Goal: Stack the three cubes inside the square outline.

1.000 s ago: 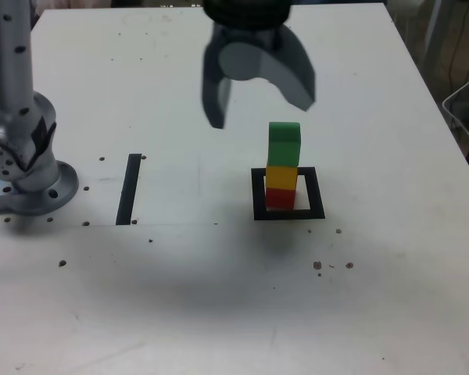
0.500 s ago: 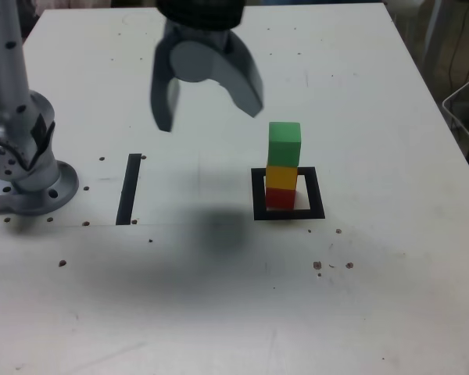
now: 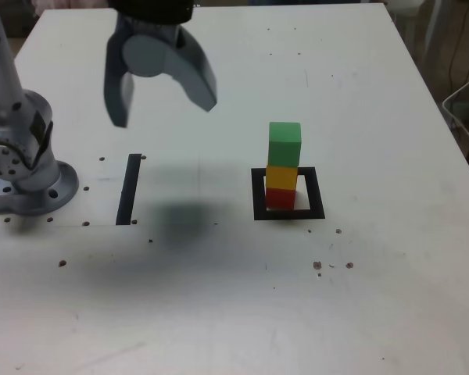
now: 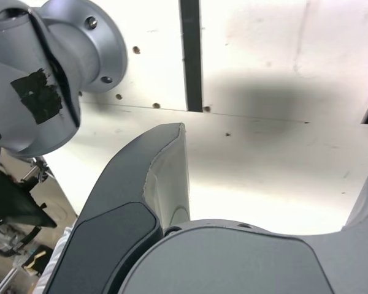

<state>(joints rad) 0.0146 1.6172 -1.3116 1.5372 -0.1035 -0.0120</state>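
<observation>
End effector (image 3: pixel 162 101) hangs spread-jawed, empty, above black strip (image 3: pixel 129 188).

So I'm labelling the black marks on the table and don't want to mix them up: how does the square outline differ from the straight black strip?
The square outline is a closed black frame with a white centre; the straight black strip is a single narrow bar. The outline holds the stack of red cube, yellow cube and green cube; the strip has nothing on it. In the exterior view the outline lies right of the strip. Both are flat, black marks on the white table.
</observation>
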